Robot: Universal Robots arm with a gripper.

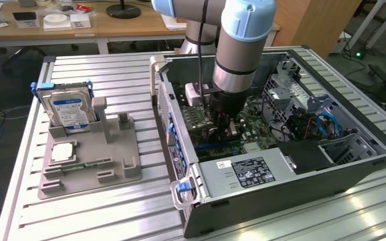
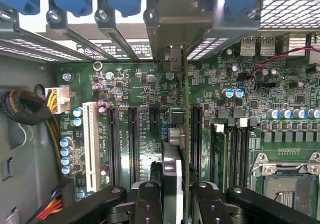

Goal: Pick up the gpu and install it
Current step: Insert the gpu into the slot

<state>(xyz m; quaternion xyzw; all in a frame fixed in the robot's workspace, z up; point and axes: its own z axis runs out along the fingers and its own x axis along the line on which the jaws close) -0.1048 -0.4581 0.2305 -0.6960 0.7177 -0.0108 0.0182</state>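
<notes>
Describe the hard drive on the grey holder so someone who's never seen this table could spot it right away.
Start at the open black computer case on the slatted metal table. Toward the exterior view's left lies a flat grey plastic fixture tray. At its far end, the silver hard drive with the blue-and-white label stands upright, the tallest item there.

Bright, even light (glare on table slats (image 1: 354, 206)).

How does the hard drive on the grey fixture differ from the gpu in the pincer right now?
The hard drive stands upright in the grey fixture outside the computer case; the gpu is inside the case, over the motherboard. The hard drive sits free of the pincer; the gpu is clamped edge-on in the pincer. The hard drive looks silver with a blue-white label; the gpu looks thin and dark. Both stand on edge.
</notes>
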